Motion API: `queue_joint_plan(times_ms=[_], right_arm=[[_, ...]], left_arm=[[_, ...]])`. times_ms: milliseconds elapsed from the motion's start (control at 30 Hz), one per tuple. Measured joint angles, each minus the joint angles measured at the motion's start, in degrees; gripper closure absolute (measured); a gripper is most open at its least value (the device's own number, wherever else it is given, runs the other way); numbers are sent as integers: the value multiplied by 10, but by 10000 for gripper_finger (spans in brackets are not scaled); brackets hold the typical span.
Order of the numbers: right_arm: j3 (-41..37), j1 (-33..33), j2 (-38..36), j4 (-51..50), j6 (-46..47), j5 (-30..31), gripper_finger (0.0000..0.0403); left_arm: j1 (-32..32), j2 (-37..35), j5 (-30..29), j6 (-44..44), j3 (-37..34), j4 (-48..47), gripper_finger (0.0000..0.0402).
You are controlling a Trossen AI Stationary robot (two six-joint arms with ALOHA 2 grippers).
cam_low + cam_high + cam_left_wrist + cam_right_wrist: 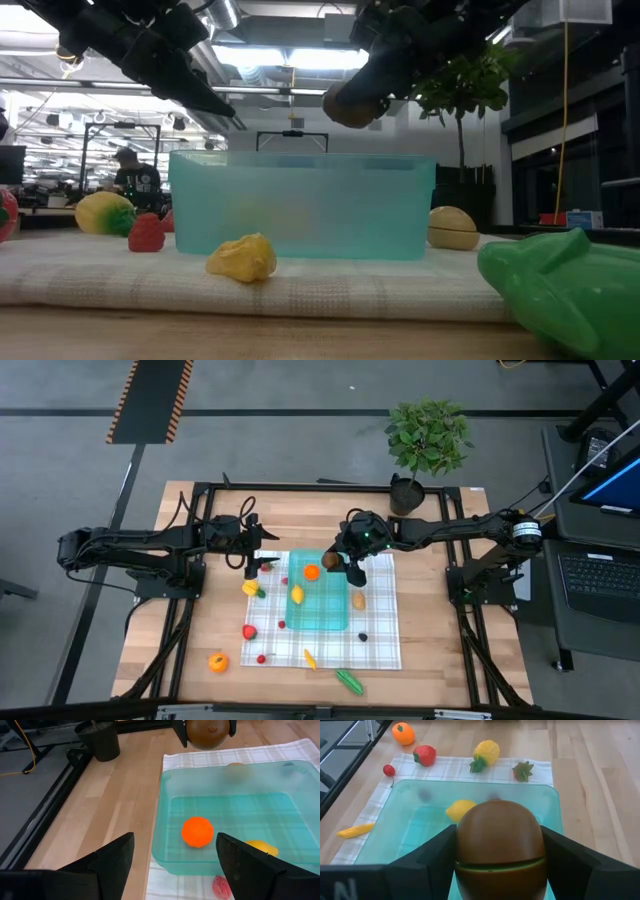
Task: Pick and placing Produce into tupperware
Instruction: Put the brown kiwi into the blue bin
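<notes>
Brown fruit [499,845] pinched by right fingers [570,865] above tub [335,622] rim, not yet dropped. Orange [197,831] and lemon [297,595] already inside. Left fingers [117,857] spread beside tub, empty. Nine-odd pieces left on cloth [385,650] and tabletop [180,630].

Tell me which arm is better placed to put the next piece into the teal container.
The right arm. Its claw already holds a round brown toy fruit above the translucent teal plastic container. The left claw is open and empty, beside the container.
</notes>
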Motion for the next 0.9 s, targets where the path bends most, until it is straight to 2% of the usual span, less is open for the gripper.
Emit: queue_joint_plan(times_ms=[267, 567, 900], right_arm=[[-1, 0, 44, 6, -4, 1, 157], [-1, 0, 113, 23, 5, 30, 157], [-1, 0, 130, 17, 6, 50, 157]], left_arm=[[0, 0, 0, 0, 0, 0, 127], [0, 0, 0, 0, 0, 0, 127], [0, 0, 0, -2, 0, 0, 127]])
